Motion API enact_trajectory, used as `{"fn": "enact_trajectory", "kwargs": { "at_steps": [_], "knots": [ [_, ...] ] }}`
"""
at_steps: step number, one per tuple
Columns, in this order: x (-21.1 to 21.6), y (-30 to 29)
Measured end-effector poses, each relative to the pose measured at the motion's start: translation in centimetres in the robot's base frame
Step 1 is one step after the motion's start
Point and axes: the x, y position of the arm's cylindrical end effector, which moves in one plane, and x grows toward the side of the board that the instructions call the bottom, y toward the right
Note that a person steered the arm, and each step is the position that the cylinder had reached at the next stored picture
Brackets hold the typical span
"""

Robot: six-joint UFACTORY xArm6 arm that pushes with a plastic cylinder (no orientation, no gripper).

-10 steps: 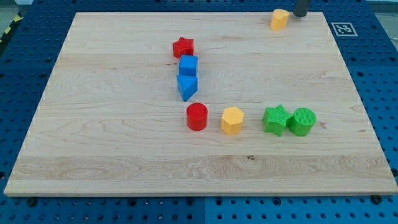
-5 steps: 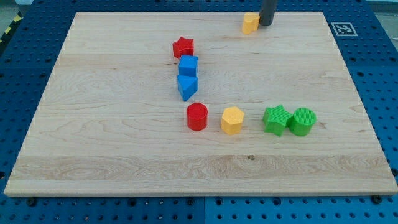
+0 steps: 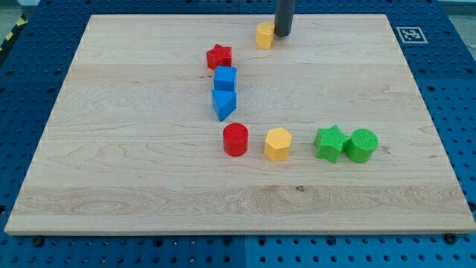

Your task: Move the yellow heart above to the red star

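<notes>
The yellow heart [image 3: 264,35] lies near the view's top edge of the wooden board [image 3: 134,179], up and to the right of the red star [image 3: 219,56]. My tip [image 3: 283,33] stands right against the heart's right side. The dark rod rises out of the view's top. The star sits at the head of a short column of blocks, about sixty pixels left of and a little below the heart.
Below the star come a blue cube [image 3: 225,78] and a blue triangle [image 3: 223,103]. Lower down stand a red cylinder [image 3: 236,139], a yellow hexagon [image 3: 277,144], a green star [image 3: 329,143] and a green cylinder [image 3: 362,145] in a row.
My tip has slid left along the board's top edge, pushing the yellow heart left from the top right toward the red star. The other blocks have not moved.
</notes>
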Motion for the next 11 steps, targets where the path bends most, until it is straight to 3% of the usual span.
{"fn": "enact_trajectory", "kwargs": {
  "at_steps": [4,6,9,10,11],
  "knots": [
    [1.0,-9.8],
    [0.6,-5.1],
    [-0.2,-4.7],
    [-2.3,-8.4],
    [-2.6,-17.6]
  ]
}}
